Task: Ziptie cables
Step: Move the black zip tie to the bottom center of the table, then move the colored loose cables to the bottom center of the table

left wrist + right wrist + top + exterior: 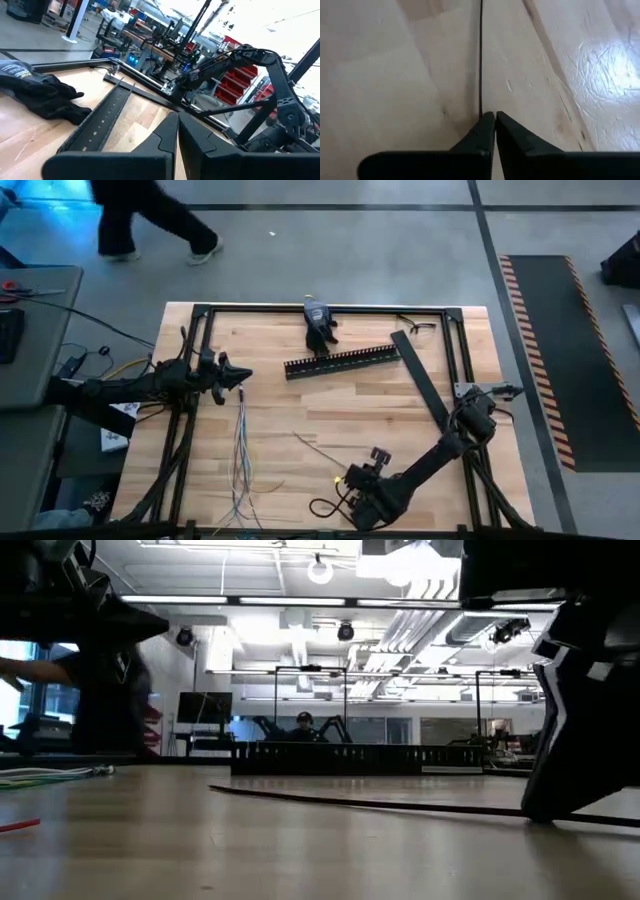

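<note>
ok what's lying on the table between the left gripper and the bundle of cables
In the high view, nothing: the left gripper hovers just beyond the cables' far end, with only bare table between.

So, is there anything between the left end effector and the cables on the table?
Nothing visible. The left end effector, fingers closed, hangs just above the top end of the cables; only bare table lies between them.
</note>
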You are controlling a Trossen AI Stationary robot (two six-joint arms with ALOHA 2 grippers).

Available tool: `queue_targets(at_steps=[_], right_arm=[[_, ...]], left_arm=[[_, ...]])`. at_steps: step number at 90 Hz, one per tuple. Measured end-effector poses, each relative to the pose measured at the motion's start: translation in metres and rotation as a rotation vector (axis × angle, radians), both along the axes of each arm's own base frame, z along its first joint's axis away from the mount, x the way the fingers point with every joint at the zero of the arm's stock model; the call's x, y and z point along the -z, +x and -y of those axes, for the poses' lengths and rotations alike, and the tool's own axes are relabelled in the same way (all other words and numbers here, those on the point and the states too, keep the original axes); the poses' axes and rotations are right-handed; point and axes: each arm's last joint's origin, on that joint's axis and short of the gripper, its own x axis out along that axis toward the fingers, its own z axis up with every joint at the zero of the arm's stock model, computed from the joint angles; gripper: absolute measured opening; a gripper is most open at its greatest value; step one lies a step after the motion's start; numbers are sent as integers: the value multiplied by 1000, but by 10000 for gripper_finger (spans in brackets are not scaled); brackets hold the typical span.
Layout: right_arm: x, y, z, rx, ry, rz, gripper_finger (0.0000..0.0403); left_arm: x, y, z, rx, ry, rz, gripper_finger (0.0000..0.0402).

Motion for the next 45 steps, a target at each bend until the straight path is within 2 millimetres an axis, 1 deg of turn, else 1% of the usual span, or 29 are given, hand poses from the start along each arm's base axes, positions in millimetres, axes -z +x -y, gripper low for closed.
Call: queue_targets(at_steps=[15,26,34,40,45], right_arm=[[-6,1,-2,-28,-8,-12,0],[-15,2,-3,-63,-14,-10,0],[-26,-1,0,-63,-42,4,0],[-38,-6,5,-46,-89,7,0],[-52,-13,12,-26,-130,6,1]], left_arm=[[0,0,0,0,1,0,0],[0,0,0,0,1,0,0],[0,0,0,0,3,-1,0],[0,0,0,-2,3,0,0],[0,0,0,-3,3,0,0]])
